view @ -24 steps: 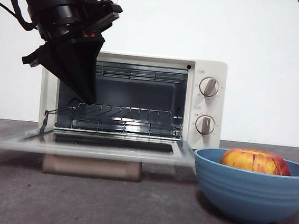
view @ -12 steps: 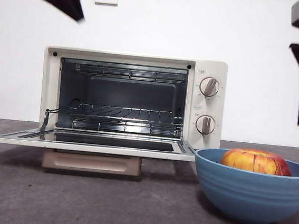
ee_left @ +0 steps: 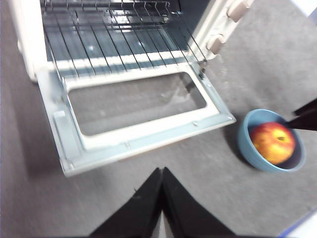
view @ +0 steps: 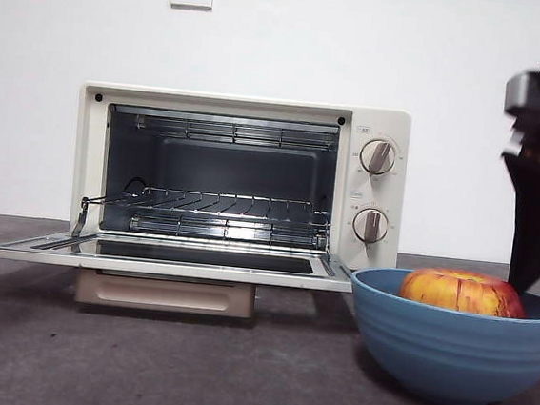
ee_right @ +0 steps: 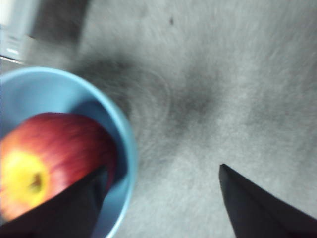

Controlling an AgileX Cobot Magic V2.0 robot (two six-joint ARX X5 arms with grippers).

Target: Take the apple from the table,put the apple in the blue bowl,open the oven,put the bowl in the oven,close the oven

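Nearest, blue bowl [view: 455, 340] on the table [view: 187, 367], apple [view: 460, 291] inside. Right gripper [ee_right: 163, 198] spread wide astride the rim — best clamped squarely, lifted level. Left gripper [ee_left: 162, 198] pinched together, idle. Beyond, oven [view: 239, 176] open, door down.

No readable text from where I stand

The oven [view: 238, 185] carries tiny grey markings above each knob [view: 378, 157], too small for me to read; I see no brand name or numbers.
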